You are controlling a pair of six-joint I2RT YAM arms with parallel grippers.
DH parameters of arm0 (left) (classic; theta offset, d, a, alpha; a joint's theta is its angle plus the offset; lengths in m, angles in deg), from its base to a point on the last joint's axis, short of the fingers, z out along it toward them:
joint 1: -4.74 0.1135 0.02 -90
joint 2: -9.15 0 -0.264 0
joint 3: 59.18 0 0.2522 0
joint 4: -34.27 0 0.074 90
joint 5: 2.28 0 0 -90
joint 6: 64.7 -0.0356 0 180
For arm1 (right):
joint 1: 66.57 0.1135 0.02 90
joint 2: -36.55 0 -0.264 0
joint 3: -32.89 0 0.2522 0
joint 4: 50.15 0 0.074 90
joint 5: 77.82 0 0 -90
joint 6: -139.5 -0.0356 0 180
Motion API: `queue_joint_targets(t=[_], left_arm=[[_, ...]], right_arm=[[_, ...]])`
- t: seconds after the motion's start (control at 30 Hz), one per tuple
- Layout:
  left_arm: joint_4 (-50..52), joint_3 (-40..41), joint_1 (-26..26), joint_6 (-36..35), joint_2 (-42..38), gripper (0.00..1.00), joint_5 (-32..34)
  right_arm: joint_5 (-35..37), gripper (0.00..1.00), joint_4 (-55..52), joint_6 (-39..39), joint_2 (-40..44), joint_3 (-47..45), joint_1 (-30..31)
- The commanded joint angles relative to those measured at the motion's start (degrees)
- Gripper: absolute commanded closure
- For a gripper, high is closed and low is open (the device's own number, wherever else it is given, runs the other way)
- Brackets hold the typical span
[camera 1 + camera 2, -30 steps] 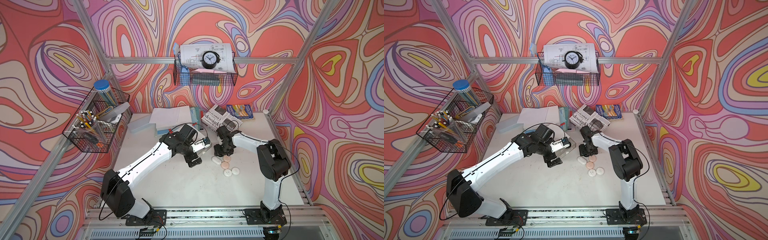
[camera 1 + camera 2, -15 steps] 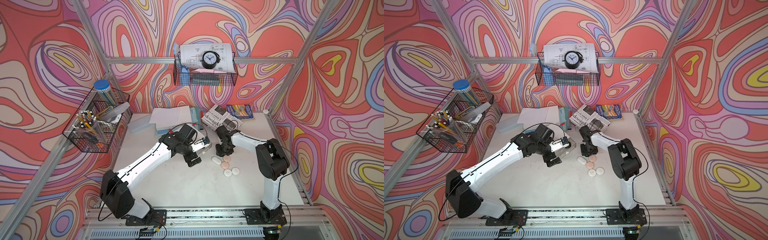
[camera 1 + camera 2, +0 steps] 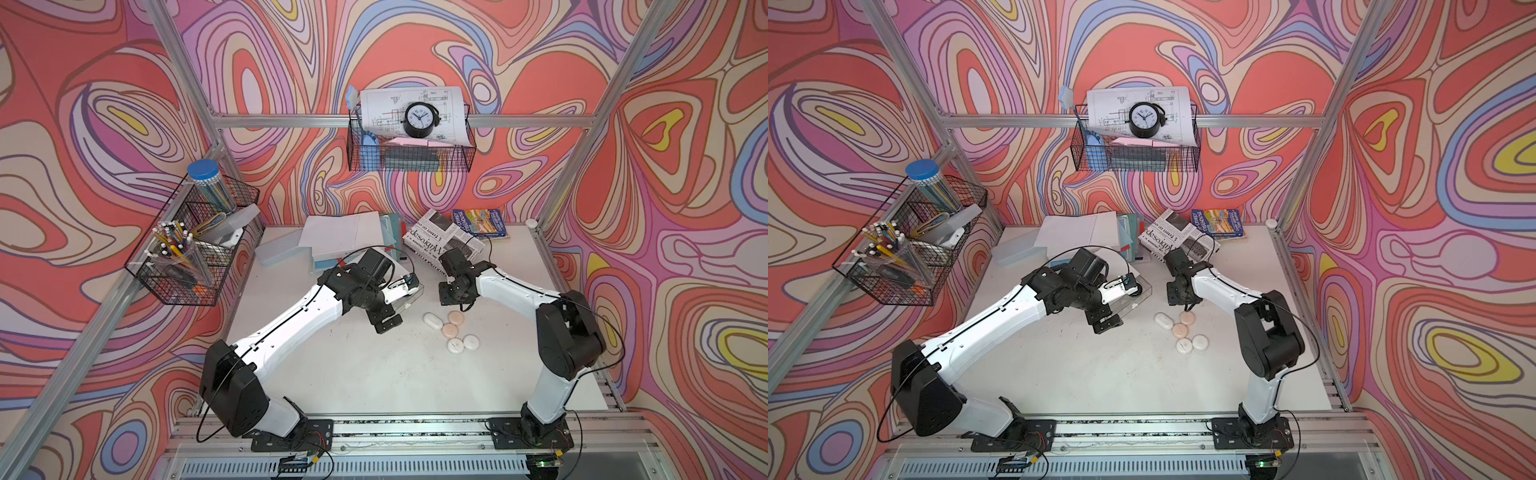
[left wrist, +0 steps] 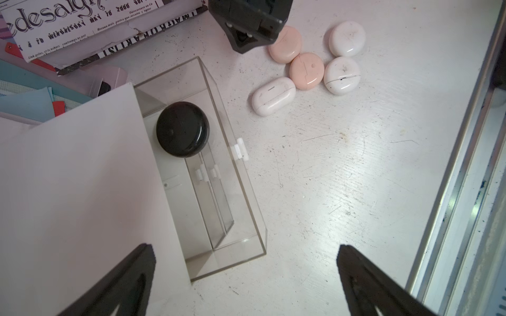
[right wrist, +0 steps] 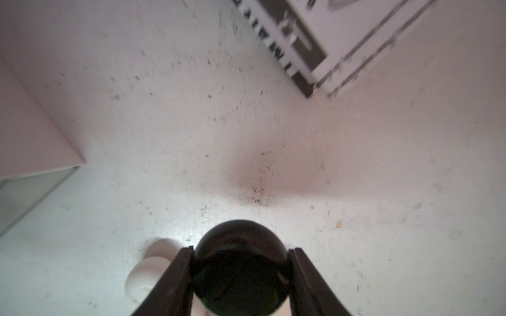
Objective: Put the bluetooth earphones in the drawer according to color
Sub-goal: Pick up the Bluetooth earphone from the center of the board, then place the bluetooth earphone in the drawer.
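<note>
The left gripper is spread wide and holds nothing. Only its two dark fingertips show in the left wrist view, and they are cut off at the edge. It hangs over the clear drawer, which stands open from a white box. One black earphone case lies in the drawer. The back of the drawer goes under the white box, so that part is hidden. In both top views the left arm covers most of the drawer.

Next to the drawer, on the surface, five cases lie close together: a long white case, two pink cases and two round white cases. The right gripper hides the edge of one pink case.

The right gripper is just beside this pile. It pinches a second black case between its two fingers. I cannot tell if this case touches the surface. The top views do not show it. In the right wrist view a blurry white case peeks out from behind one finger.
</note>
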Motion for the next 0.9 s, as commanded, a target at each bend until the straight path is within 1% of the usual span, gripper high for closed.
queue_joint_targets(t=[0.0, 0.1, 0.27, 0.5, 0.57, 0.7, 0.87], left_arm=[[0.1, -0.6, 0.5, 0.1, -1.3, 0.01, 0.5], [0.2, -1.0, 2.4, 0.4, -1.7, 0.01, 0.5], [-0.3, -1.0, 6.0, 0.4, -4.6, 0.01, -0.6], [-1.1, 0.5, 9.4, -0.3, -7.7, 0.01, -0.8], [-2.6, 2.0, 10.4, -0.4, -7.5, 0.01, -2.4], [-0.5, 0.6, 10.6, -0.5, -4.4, 0.01, -2.5], [-0.2, 0.6, 11.4, -0.5, -4.9, 0.01, -3.7]], right_arm=[[0.9, 1.0, 7.0, 0.1, 7.6, -1.8, 0.0], [-2.8, 1.0, 10.2, 1.1, 13.0, -2.3, 0.0], [-10.5, 1.0, 13.4, 4.3, 17.0, -1.0, 1.1], [-16.6, 1.0, 19.5, 7.9, 17.6, -2.8, 5.9], [-17.7, 1.0, 21.3, 7.2, 17.5, -3.5, 7.1], [-20.2, 1.0, 26.1, 5.4, 17.5, -5.8, 10.1], [-23.0, 1.0, 28.6, 4.4, 15.3, -6.7, 11.2]])
